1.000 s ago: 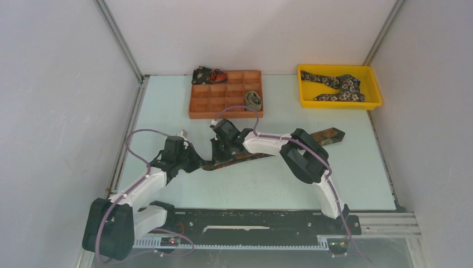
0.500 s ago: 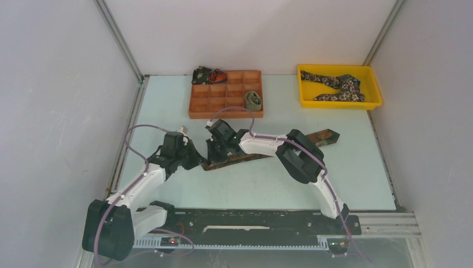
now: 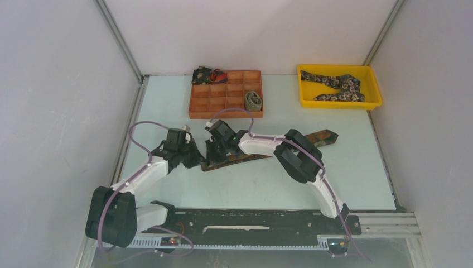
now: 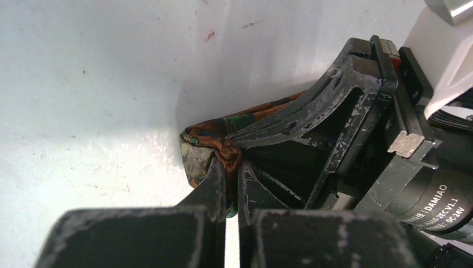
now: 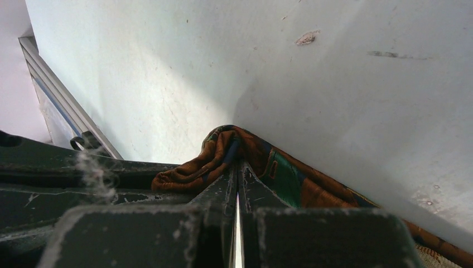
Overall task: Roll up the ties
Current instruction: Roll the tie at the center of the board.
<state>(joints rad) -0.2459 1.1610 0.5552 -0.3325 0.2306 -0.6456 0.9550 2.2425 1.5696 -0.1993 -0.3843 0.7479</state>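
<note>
Left tool (image 4: 231, 167) is clamped shut on the left end of the brown-rust tie (image 4: 196, 144), with a fold of cloth bunched between its tips. Right tool (image 5: 238, 167) is pinched closed on the same end of the tie, just to the right of the left one, the two almost touching. From that grip the tie runs right and slightly far, flat on the counter (image 3: 262, 184), passing under the right arm (image 3: 301, 159) and coming out beyond it with a pointed tip.
</note>
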